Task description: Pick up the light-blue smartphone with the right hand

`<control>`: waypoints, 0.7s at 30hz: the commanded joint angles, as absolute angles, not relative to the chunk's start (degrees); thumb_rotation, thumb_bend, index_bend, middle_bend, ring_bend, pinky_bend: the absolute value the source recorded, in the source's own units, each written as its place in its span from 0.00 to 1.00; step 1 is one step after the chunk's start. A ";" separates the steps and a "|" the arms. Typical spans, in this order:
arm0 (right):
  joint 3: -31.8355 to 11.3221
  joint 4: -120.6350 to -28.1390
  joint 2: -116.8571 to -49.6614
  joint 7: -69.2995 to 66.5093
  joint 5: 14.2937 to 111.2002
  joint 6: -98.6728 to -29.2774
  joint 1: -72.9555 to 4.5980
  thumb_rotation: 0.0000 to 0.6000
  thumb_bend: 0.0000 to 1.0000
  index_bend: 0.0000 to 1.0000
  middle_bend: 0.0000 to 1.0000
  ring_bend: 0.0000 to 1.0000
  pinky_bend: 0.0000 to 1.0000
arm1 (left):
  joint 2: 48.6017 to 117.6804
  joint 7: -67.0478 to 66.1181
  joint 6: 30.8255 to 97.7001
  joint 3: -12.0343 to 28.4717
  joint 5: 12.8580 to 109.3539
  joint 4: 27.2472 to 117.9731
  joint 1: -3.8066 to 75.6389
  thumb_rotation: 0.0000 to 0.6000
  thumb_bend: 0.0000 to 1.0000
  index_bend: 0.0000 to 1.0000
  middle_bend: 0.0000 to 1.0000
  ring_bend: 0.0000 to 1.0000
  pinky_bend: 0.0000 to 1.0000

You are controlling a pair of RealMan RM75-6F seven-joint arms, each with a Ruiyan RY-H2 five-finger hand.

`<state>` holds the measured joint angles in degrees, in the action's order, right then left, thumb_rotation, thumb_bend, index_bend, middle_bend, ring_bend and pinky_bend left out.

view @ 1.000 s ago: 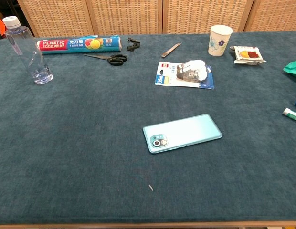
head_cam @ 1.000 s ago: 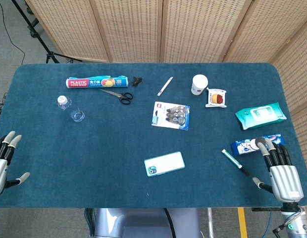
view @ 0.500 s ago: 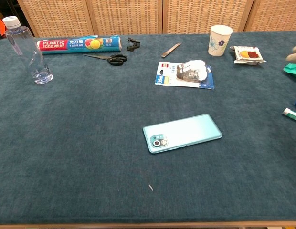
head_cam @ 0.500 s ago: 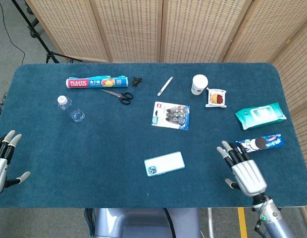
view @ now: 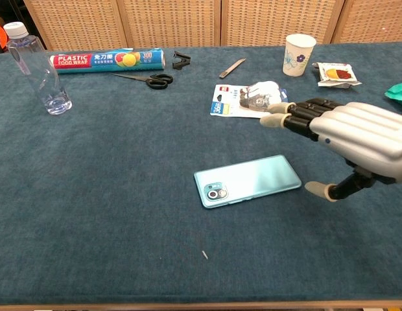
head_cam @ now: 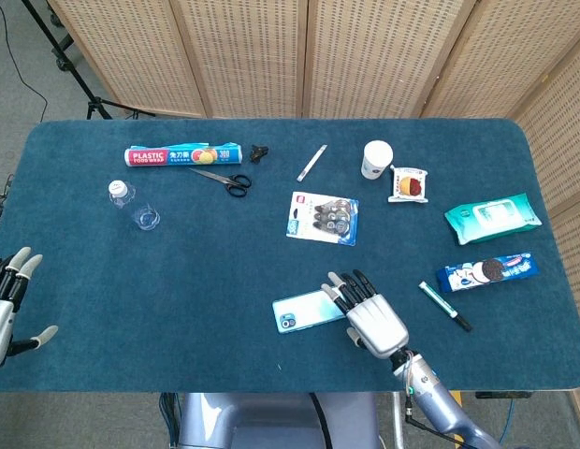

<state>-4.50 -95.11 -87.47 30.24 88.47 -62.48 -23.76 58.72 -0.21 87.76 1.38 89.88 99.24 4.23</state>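
Bare cloth rings the smartphone (view: 247,181); the blister pack (view: 251,100) lies well beyond.

right robot hand (view: 356,136): silver shell | black fingers | beige fingertips (view: 273,120)

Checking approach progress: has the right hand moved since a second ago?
Yes. The right hand moved left, from beside the cookie pack to the smartphone.

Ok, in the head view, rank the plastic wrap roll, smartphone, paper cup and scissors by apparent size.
1. plastic wrap roll
2. smartphone, partly covered by the right hand
3. scissors, long but thin, so close to the paper cup
4. paper cup
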 commanded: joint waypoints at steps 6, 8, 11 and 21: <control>-4.76 -91.95 -91.89 33.17 85.32 -60.96 -25.57 1.00 0.39 0.00 0.00 0.00 0.00 | 58.53 0.20 87.54 1.42 89.76 99.19 4.32 1.00 0.00 0.00 0.00 0.00 0.00; -4.55 -91.01 -92.79 33.43 84.76 -60.69 -25.87 1.00 0.39 0.00 0.00 0.00 0.00 | 58.52 0.11 87.46 1.38 89.77 99.22 4.34 1.00 0.00 0.00 0.00 0.00 0.00; -4.23 -89.84 -93.69 33.47 84.29 -60.60 -26.11 1.00 0.39 0.00 0.00 0.00 0.00 | 58.52 0.15 87.44 1.42 89.66 99.25 4.34 1.00 0.00 0.00 0.00 0.00 0.00; -3.70 -86.74 -95.36 32.00 84.05 -61.36 -26.69 1.00 0.39 0.00 0.00 0.00 0.00 | 58.47 0.20 87.07 1.62 89.04 99.33 4.47 1.00 0.00 0.00 0.00 0.00 0.00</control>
